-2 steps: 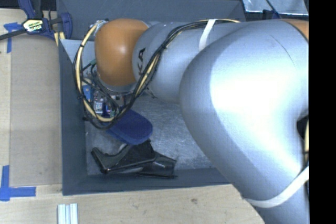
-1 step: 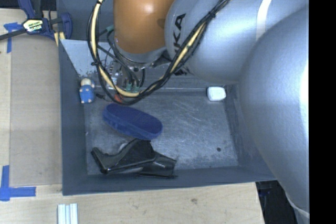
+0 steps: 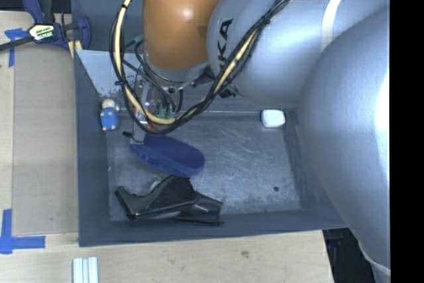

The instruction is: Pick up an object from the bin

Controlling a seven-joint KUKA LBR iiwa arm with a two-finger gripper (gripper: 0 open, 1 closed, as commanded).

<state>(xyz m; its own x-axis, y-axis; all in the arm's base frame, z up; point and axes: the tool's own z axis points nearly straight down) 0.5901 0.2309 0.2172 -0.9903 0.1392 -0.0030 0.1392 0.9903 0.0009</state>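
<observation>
Where the arm [image 3: 298, 43] dips into the bin [image 3: 93, 162], its gripper [image 3: 140, 134] sits at the upper-left tip of a flat blue oval [image 3: 169, 156] on the floor's left. Released or clenched, I cannot tell

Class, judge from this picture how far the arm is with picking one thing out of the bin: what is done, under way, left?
Done: the gripper is down inside the bin, at the left end of the blue oval object. In hand: that approach alone; the object lies flat on the floor. Left: gripping and lifting it. The black angular object and white block lie apart.
</observation>
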